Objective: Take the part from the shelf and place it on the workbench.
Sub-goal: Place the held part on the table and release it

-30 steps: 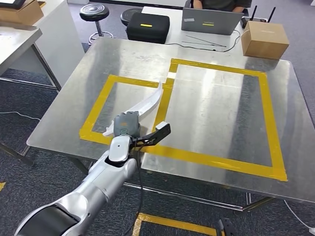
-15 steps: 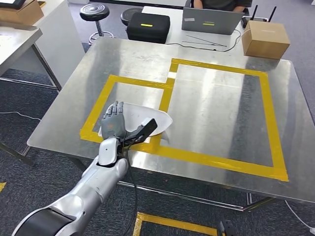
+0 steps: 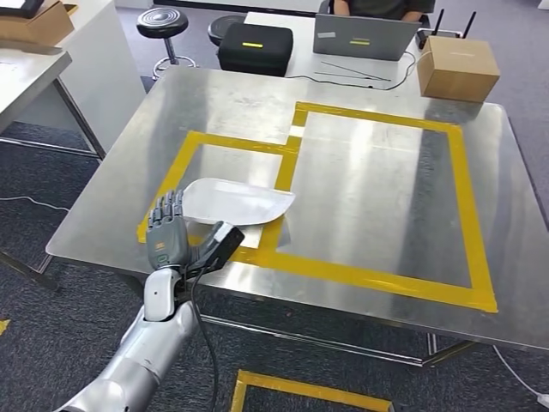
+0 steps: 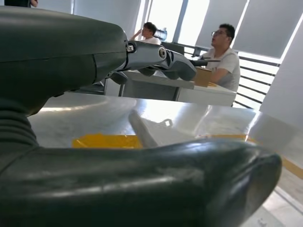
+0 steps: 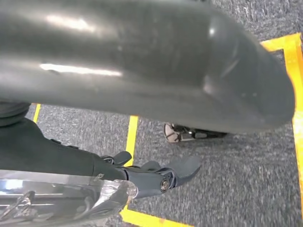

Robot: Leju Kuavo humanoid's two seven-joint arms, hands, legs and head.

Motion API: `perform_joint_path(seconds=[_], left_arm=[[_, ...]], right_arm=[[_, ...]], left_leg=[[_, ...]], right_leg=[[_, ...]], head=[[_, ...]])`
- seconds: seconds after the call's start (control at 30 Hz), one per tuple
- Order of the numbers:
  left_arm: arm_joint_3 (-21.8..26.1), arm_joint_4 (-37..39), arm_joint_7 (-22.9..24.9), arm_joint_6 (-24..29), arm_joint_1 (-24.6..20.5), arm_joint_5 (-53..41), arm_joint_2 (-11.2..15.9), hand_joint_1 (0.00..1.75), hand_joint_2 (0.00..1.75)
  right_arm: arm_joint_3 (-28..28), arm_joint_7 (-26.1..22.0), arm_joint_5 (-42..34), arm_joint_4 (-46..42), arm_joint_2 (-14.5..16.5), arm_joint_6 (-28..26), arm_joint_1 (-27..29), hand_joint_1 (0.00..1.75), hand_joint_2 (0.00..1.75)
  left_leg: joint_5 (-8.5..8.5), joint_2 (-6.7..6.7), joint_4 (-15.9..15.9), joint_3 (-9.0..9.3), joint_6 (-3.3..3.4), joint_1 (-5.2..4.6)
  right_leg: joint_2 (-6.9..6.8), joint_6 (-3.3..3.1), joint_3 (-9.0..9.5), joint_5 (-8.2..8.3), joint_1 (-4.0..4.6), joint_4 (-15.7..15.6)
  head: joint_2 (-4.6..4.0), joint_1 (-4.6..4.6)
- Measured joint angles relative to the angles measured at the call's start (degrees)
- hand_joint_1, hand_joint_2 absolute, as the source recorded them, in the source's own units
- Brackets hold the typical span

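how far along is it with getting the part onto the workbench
Nearly done: the white part is still tilted on the metal workbench, not yet flat, mostly inside the smaller yellow-taped box, its tip crossing the tape. In hand: nothing; the left hand is off the part at the near edge, fingers spread. Left: apparently only letting the part settle and pulling the arm away. The right hand hangs over the floor, holding nothing.

A second ago the left hand point(image 3: 167, 233) held the curved white plastic part point(image 3: 234, 201) upright above the steel workbench point(image 3: 363, 180); now the part is let go but still tilted over the yellow-taped square, and the hand, fingers spread, has drawn back to the near edge, seemingly clear of it.
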Motion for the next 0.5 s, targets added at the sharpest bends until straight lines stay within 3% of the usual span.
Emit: perform_joint_path(seconds=[0.07, 0.17, 0.23, 0.3, 0.37, 0.4, 0.43, 0.5], left_arm=[[1.05, -2.64, -1.95, 0.98, 1.88, 2.05, 0.74, 0.00, 0.00], [4.19, -8.70, -7.28, 2.53, 7.53, 9.48, 2.94, 0.00, 0.00], [7.85, -12.00, -13.15, 2.57, 11.95, 19.38, 4.69, 0.00, 0.00], [13.25, -13.06, -20.52, 1.05, 15.59, 30.96, 6.16, 0.00, 0.00], [20.60, -11.09, -28.18, -2.39, 17.90, 40.46, 7.31, 0.00, 0.00], [24.85, -8.79, -31.67, -4.72, 18.52, 44.18, 7.80, 0.00, 0.00], [29.11, -5.85, -34.38, -7.01, 18.90, 47.03, 8.24, 0.00, 0.00], [37.34, 1.02, -36.44, -11.27, 19.30, 50.90, 8.90, 0.00, 0.00]], right_arm=[[-0.51, 0.20, -0.45, 0.03, 0.07, -0.33, -0.19, 0.00, 0.00], [-1.61, 0.15, -1.09, 0.06, 0.13, -0.73, 0.02, 0.00, 0.00], [-2.31, -0.28, -1.16, 0.06, 0.12, -0.90, 0.38, 0.00, 0.00], [-2.83, -0.63, -1.07, 0.05, 0.13, -1.05, 0.54, 0.00, 0.00], [-3.32, -0.75, -0.77, 0.06, 0.15, -1.46, 0.77, 0.00, 0.00], [-3.55, -0.80, -0.50, 0.07, 0.17, -1.79, 0.95, 0.00, 0.00], [-3.73, -0.85, -0.22, 0.07, 0.21, -2.15, 1.12, 0.00, 0.00], [-4.01, -0.90, 0.35, 0.08, 0.38, -2.81, 1.27, 0.00, 0.00]], left_leg=[[0.10, 0.03, 0.18, -0.12, -1.05, 0.06], [0.58, 0.16, 0.22, -0.25, -2.44, -0.03], [-1.01, 0.14, 1.44, -0.90, -3.00, 0.14], [-5.45, 0.01, 6.83, -3.09, -3.08, 0.03], [-9.52, -0.06, 14.00, -5.69, -2.86, -0.27], [-10.14, -0.07, 15.89, -6.06, -2.66, -0.43], [-9.62, -0.06, 15.81, -5.36, -2.39, -0.60], [-6.94, 0.50, 10.54, -1.02, -1.72, -1.02]], right_leg=[[0.37, -0.22, 3.32, 1.63, -0.10, -5.72], [1.16, -2.15, 3.02, 1.69, 0.16, -6.06], [1.29, -3.41, 2.33, 2.15, 0.25, -5.97], [1.23, -4.51, 1.43, 2.87, 0.45, -6.07], [0.89, -5.16, 0.27, 3.61, 0.91, -6.07], [0.58, -5.34, -0.30, 4.00, 1.17, -6.07], [0.20, -5.43, -0.87, 4.40, 1.40, -6.07], [-0.57, -5.46, -1.86, 5.23, 1.73, -6.03]], head=[[0.00, 0.31], [0.00, 0.34], [0.00, 0.20], [0.00, -0.15], [0.00, -0.56], [0.00, -0.70], [0.00, -0.77], [0.00, -0.83]])
